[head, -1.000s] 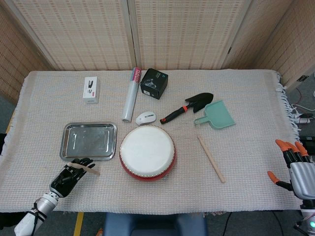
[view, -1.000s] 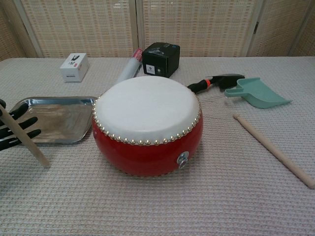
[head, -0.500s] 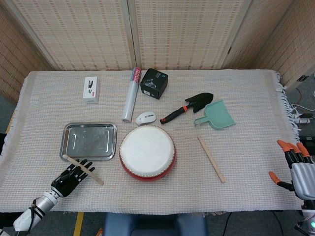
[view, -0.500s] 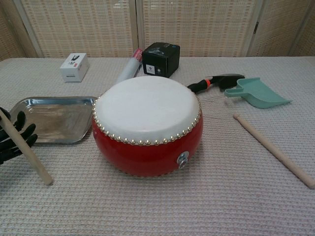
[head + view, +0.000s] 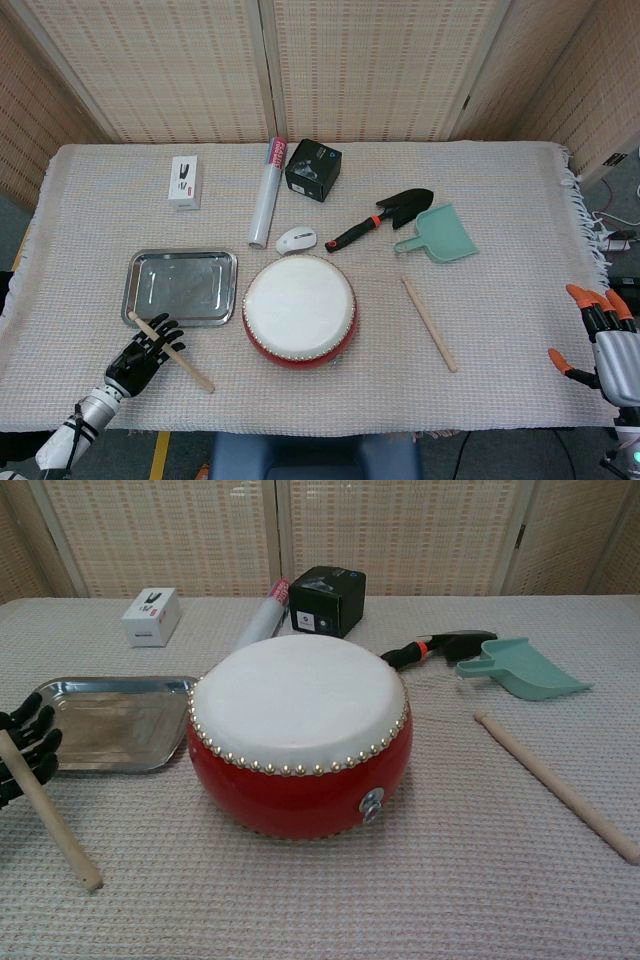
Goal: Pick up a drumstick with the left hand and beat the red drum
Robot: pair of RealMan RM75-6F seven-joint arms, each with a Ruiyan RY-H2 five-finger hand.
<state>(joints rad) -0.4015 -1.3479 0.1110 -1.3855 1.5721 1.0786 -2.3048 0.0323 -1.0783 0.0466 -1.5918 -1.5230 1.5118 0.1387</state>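
The red drum (image 5: 299, 310) (image 5: 300, 735) with its white skin stands at the middle front of the table. To its left, near the front edge, my black left hand (image 5: 140, 355) (image 5: 22, 752) holds a wooden drumstick (image 5: 172, 353) (image 5: 50, 815) across its spread fingers. The stick slants down, its near end low over the cloth, a hand's width left of the drum. A second drumstick (image 5: 429, 323) (image 5: 555, 785) lies right of the drum. My right hand (image 5: 598, 335) hangs at the table's right edge, fingers apart and holding nothing.
A steel tray (image 5: 181, 287) (image 5: 110, 723) sits just beyond the left hand. Behind the drum lie a white mouse (image 5: 296, 239), a roll (image 5: 265, 194), a black box (image 5: 313, 169), a trowel (image 5: 380, 218) and a teal scoop (image 5: 440, 236). A white box (image 5: 184, 181) sits far left.
The drumstick has swung down and turned, its near end dropping toward the cloth. The left hand drew slightly back toward the front-left. The right hand stayed put.
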